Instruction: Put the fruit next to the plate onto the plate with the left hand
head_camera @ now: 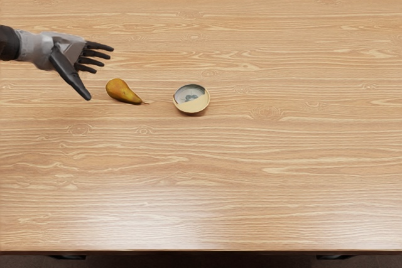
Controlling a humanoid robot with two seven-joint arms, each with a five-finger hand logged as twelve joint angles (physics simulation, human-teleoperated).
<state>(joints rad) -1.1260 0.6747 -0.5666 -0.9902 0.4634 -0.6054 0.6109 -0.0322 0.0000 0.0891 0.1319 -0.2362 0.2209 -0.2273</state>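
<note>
The left arm (9, 42) is cut off by the picture's edge at ten o'clock. The surface (251, 186) runs past both side edges. On the plate (206, 101), a dark marking, perhaps a painted pattern, is too small to tell.

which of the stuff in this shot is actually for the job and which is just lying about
For the job:
- pear, on its side just left of the plate
- plate
- left hand, fingers spread, holding nothing, left of the pear

Just there:
- only the wooden table they rest on
</note>
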